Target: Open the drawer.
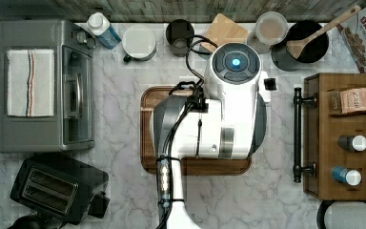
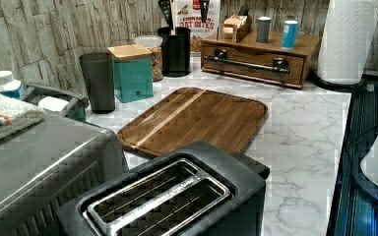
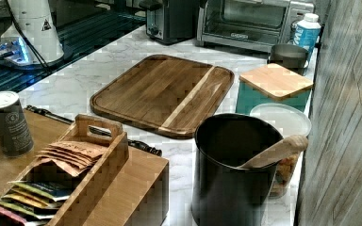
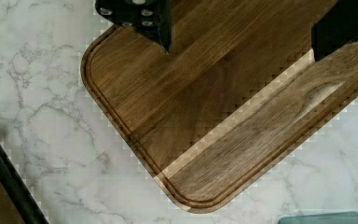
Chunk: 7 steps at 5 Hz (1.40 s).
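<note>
Here, a robot arm hovers over a wooden tray board on a marble counter, its gripper spread wide and empty, the two fingers well apart in the wrist view. The drawer sits at the top view's right, in a low wooden cabinet, and appears fully shut, though the seam is hard to read. Its black bar handle is untouched, well apart from the gripper; reaching, gripping and pulling all look still to do. Around the scene: a toaster, a toaster oven, a teal box with a wooden lid, a black utensil pot (wooden spoon inside), a sachet caddy and two small tins on the cabinet. Nothing appears to stand between gripper and handle.
</note>
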Tool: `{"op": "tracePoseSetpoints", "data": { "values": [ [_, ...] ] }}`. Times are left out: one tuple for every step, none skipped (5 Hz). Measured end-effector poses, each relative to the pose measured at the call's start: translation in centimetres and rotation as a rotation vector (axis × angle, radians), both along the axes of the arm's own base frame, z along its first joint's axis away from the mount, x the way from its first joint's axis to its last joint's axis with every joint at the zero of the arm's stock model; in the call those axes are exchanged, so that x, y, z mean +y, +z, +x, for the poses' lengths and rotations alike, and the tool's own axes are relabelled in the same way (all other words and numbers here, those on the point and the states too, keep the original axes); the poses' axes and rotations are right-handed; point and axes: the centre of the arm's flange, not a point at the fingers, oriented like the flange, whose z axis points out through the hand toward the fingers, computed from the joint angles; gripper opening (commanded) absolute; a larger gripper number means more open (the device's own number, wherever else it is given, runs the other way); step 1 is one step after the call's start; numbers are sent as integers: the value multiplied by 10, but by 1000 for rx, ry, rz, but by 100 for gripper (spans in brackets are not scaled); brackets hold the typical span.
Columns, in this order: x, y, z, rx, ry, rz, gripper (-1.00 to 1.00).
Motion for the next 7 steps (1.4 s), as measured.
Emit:
{"op": "tracePoseSetpoints", "data": {
  "values": [
    [-3, -9, 0, -1, 121, 17, 100],
    [-13, -17, -2, -27, 406, 48, 100],
    [-36, -26, -4, -78, 602, 49, 100],
    [-76, -37, -14, -78, 594, 48, 100],
    [-123, -44, -29, -52, 563, 27, 100],
    [-168, -46, -39, -108, 535, -16, 100],
    [-211, -43, -51, -137, 561, -100, 100]
  ]
}}
